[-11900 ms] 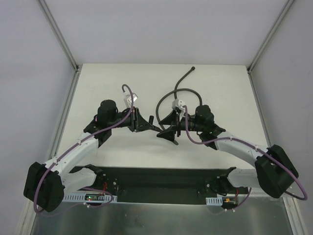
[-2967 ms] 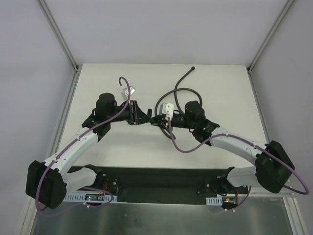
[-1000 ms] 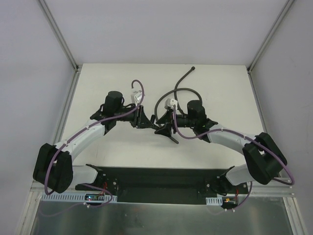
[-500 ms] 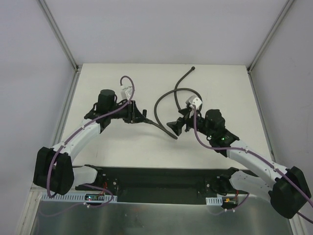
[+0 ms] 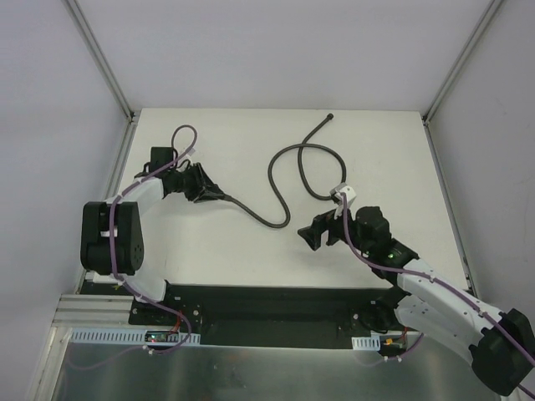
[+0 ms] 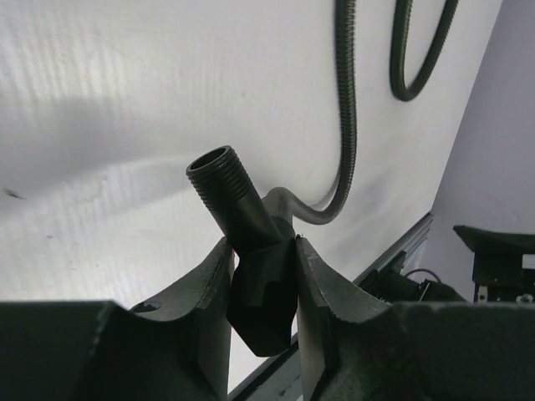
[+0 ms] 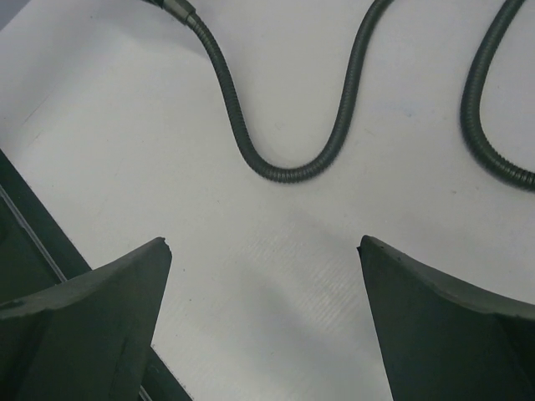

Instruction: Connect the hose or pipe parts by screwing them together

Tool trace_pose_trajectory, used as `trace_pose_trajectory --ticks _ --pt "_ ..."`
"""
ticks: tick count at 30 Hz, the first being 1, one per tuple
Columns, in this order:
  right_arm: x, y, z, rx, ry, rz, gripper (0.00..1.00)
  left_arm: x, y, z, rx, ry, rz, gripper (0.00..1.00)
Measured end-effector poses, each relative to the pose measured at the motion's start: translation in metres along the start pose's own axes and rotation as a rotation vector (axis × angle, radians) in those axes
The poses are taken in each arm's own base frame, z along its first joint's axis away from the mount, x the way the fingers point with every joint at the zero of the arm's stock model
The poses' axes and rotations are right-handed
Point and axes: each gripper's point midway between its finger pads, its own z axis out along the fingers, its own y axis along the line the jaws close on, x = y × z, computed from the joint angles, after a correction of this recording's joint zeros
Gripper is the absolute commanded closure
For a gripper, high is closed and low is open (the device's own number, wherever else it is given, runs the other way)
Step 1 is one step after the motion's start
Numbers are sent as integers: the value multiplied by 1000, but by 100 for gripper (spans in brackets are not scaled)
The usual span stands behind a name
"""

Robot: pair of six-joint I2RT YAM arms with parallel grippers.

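The small black fitting (image 6: 251, 225), with a threaded end (image 6: 211, 170), is pinched between the fingers of my left gripper (image 6: 261, 246), which is shut on it. In the top view the left gripper (image 5: 207, 190) is at the table's left side. The dark-grey flexible hose (image 5: 269, 173) runs from the fitting, bends near the middle, loops and ends in a knob (image 5: 330, 117) at the back. Where the hose (image 6: 343, 125) meets the fitting it appears joined. My right gripper (image 5: 313, 235) stands wide open and empty, near the hose bend (image 7: 284, 173) but apart from it.
A black base plate (image 5: 276, 305) spans the near edge between the arm bases. Metal frame rails (image 5: 125, 159) line the table's left and right sides. Purple cables (image 5: 185, 134) loop over both arms.
My right gripper opened wider and drew back to the right. My left arm swung left with the fitting, dragging the hose end along.
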Motion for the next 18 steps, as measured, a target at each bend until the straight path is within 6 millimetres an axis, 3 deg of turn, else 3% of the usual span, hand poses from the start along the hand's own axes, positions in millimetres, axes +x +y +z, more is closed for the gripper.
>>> trace_pose_trajectory --ticks 5,9,18 --pt "21 -12 -9 66 43 32 4 -24 23 10 -55 12 -43 85" --pt "19 -19 -19 118 27 30 4 -36 43 15 -110 30 -69 76" --pt "31 -39 -33 263 112 81 4 -35 72 10 -225 54 -98 51"
